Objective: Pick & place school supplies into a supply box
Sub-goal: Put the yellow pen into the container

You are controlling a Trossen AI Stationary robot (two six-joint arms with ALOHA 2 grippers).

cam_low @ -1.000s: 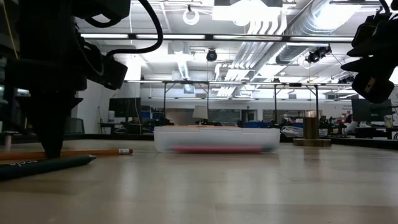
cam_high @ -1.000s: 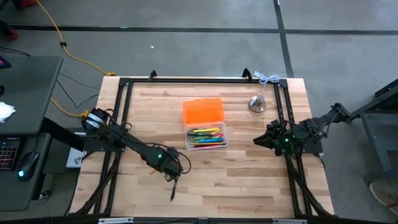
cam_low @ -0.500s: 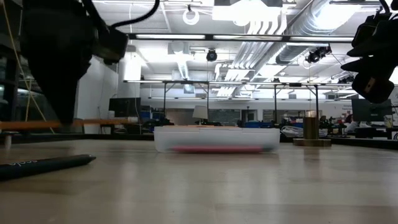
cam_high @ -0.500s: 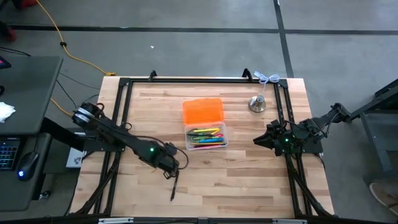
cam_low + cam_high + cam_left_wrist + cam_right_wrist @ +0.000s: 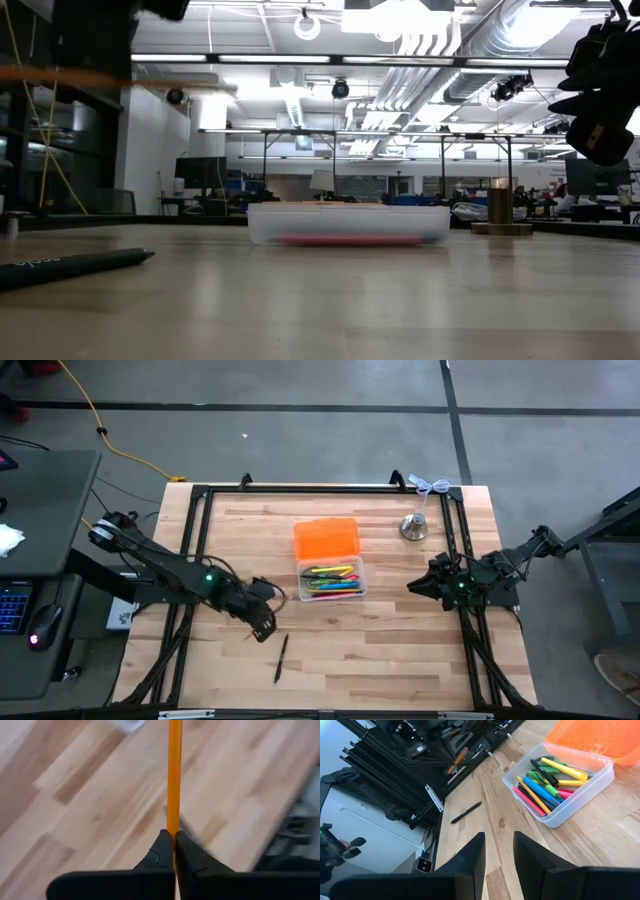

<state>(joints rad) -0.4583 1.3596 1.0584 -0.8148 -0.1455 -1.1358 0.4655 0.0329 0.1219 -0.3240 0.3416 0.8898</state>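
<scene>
Pencil, orange, pinched in left claw, raised above table.

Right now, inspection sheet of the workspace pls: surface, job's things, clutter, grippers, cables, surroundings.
Surface: wooden table, bare at front.
Job's things: supply box open, orange lid flipped back, coloured pens inside; black pen loose on the table.
Clutter: silver bell near back right.
Grippers: left gripper shut on orange pencil, lifted; right gripper open, empty, waiting at right edge.
Cables: yellow cable on the floor.
Surroundings: workshop, a person's shoe seen at lower right.
</scene>
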